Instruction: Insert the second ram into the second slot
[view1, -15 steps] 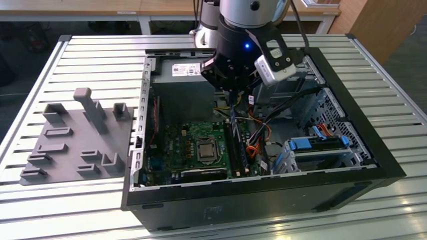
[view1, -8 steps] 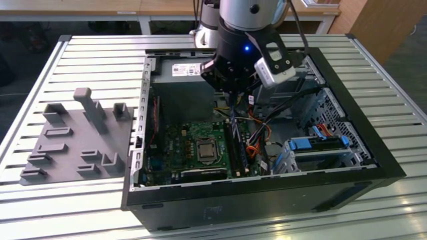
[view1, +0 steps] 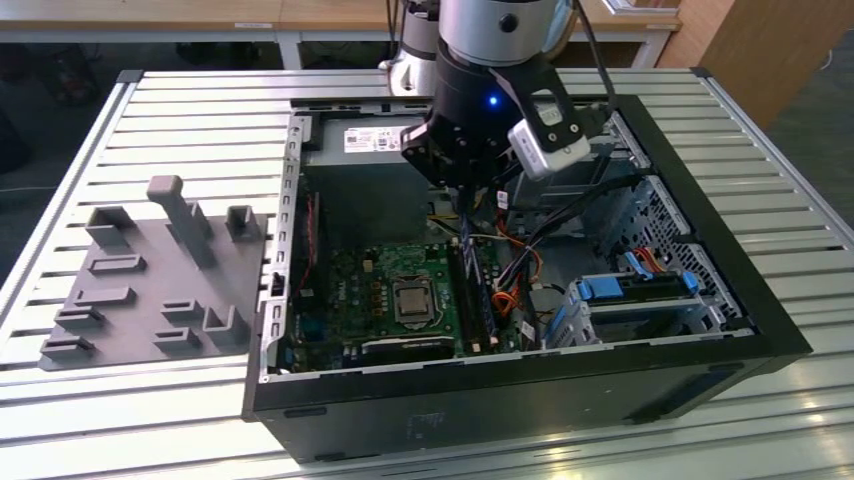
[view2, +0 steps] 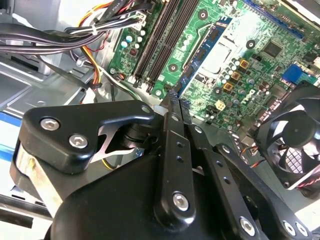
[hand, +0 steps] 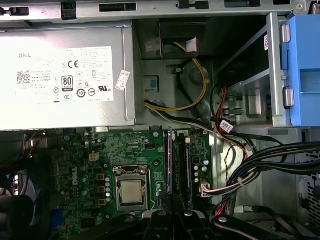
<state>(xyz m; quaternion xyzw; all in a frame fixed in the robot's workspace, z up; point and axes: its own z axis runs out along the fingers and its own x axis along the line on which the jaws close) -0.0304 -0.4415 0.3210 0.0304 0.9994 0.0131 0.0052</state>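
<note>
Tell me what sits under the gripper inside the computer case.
Under the gripper lies the green motherboard with its memory slots; a blue ram stick stands along them. The gripper's black linkage covers one end of the slots.

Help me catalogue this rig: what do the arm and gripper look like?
The arm is a silver-grey cylinder. The gripper is black, with bar linkages, silver screw heads and a blue light. A pale grey box is mounted beside it.
</note>
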